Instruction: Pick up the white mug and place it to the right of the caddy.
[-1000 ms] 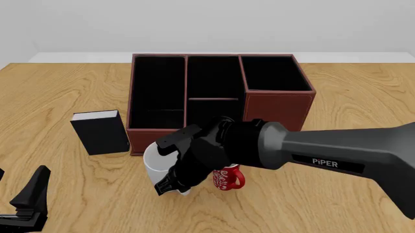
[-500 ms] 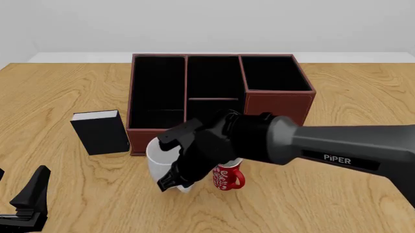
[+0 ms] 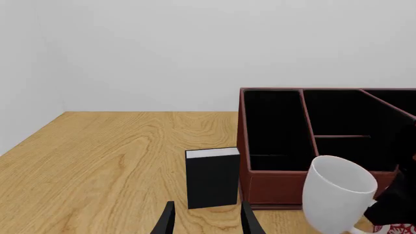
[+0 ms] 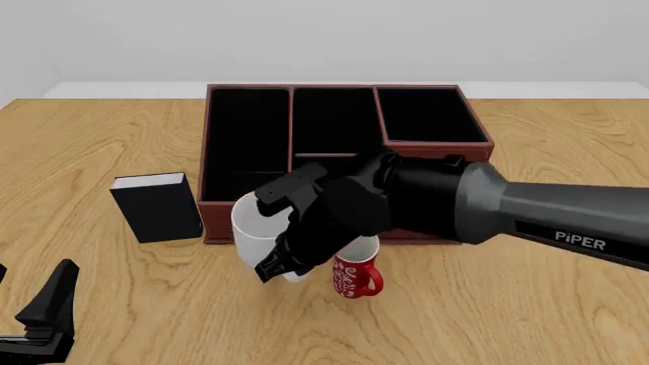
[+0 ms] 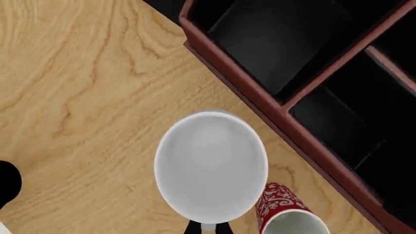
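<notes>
The right gripper is clamped on the white mug, holding it tilted above the table just in front of the caddy, beside the red mug. The left gripper stands apart, empty.

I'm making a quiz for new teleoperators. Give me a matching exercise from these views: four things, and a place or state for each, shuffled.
Things:
1 white mug
2 red mug
3 black book
4 left hand

States:
A standing left of the caddy
B idle at the table's near corner
C tilted, held by the right hand
D upright on the table

Pairs: 1-C, 2-D, 3-A, 4-B
</notes>
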Available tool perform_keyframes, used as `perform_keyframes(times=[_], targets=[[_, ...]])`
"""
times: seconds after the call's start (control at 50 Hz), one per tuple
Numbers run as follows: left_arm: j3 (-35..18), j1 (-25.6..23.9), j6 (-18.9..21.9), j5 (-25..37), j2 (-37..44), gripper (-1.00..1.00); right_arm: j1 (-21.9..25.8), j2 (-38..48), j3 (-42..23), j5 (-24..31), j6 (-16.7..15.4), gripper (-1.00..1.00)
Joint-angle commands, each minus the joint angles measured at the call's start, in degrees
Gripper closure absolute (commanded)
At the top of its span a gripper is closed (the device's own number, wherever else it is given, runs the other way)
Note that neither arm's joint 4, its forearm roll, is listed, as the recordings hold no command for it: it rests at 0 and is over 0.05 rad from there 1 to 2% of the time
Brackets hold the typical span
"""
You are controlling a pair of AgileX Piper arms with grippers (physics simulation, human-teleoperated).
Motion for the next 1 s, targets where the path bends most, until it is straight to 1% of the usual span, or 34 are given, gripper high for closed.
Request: perform_keyframes(times=[0.02,0.18,0.22,0.26,0.28,0.3,0.36,0.38,0.4,0.44,0.64,0.66,0.68,0.76,0.84,1.0], targets=[[0.00,0.00,0.00,0.00,0.00,-1.00,-1.11,-2.79,-1.49,2.42,-1.87,1.00],[0.00,0.00,0.00,0.00,0.00,-1.00,-2.22,-3.88,-1.96,4.00,-3.23,1.00],[0.00,0.00,0.00,0.00,0.00,-1.00,-3.05,-4.59,-2.01,4.90,-4.12,1.00],[0.00,0.00,0.00,0.00,0.00,-1.00,-3.22,-5.15,-2.21,5.66,-4.25,1.00],[0.00,0.00,0.00,0.00,0.00,-1.00,-4.29,-6.21,-2.23,6.49,-5.38,1.00],[0.00,0.00,0.00,0.00,0.00,-1.00,-4.31,-6.41,-2.35,6.72,-5.31,1.00],[0.00,0.00,0.00,0.00,0.00,-1.00,-5.76,-7.95,-2.39,7.87,-6.63,1.00],[0.00,0.00,0.00,0.00,0.00,-1.00,-5.70,-8.18,-2.51,8.21,-6.52,1.00],[0.00,0.00,0.00,0.00,0.00,-1.00,-6.48,-8.99,-2.63,8.50,-7.21,1.00],[0.00,0.00,0.00,0.00,0.00,-1.00,-6.53,-9.65,-3.10,9.12,-7.03,1.00],[0.00,0.00,0.00,0.00,0.00,-1.00,-7.55,-12.81,-6.27,11.71,-8.46,1.00],[0.00,0.00,0.00,0.00,0.00,-1.00,-7.41,-13.05,-6.75,11.91,-8.10,1.00],[0.00,0.00,0.00,0.00,0.00,-1.00,-7.56,-13.32,-7.12,12.22,-8.48,1.00],[0.00,0.00,0.00,0.00,0.00,-1.00,-7.26,-13.92,-8.32,12.80,-8.34,1.00],[0.00,0.00,0.00,0.00,0.00,-1.00,-7.25,-14.05,-8.80,13.01,-8.39,1.00],[0.00,0.00,0.00,0.00,0.00,-1.00,-8.83,-15.72,-8.82,13.93,-9.05,1.00]])
